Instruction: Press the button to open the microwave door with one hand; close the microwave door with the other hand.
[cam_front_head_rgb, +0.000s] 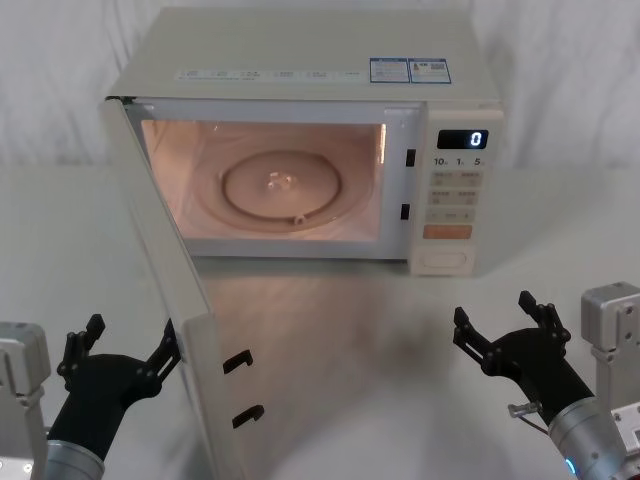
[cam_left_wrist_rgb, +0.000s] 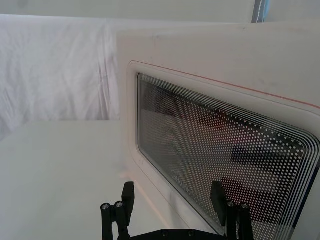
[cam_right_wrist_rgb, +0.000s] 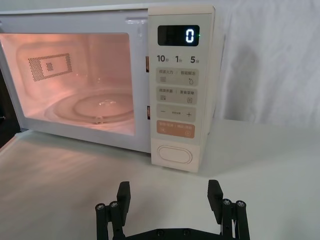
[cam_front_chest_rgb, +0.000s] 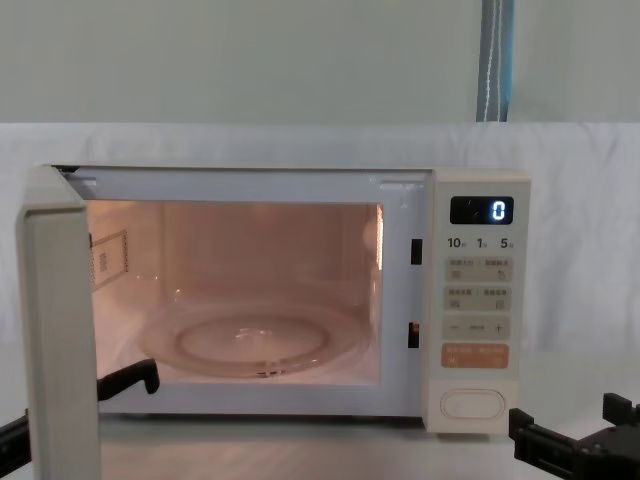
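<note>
The cream microwave (cam_front_head_rgb: 300, 60) stands at the back of the table with its cavity lit and its display reading 0. The microwave door (cam_front_head_rgb: 165, 260) hangs wide open, swung out toward my left side, its windowed outer face (cam_left_wrist_rgb: 225, 150) turned to the left. My left gripper (cam_front_head_rgb: 132, 330) is open, low beside that outer face near the free edge; I cannot tell whether a fingertip touches it. The button (cam_front_head_rgb: 442, 261) sits at the bottom of the control panel. My right gripper (cam_front_head_rgb: 492, 310) is open, well short of the button (cam_right_wrist_rgb: 175, 154), holding nothing.
A glass turntable (cam_front_head_rgb: 282, 185) lies inside the cavity. Two black latch hooks (cam_front_head_rgb: 237, 361) stick out of the door's inner face. A white cloth backdrop (cam_right_wrist_rgb: 270, 60) hangs behind the table. Bare tabletop (cam_front_head_rgb: 350, 380) lies between the grippers and the oven.
</note>
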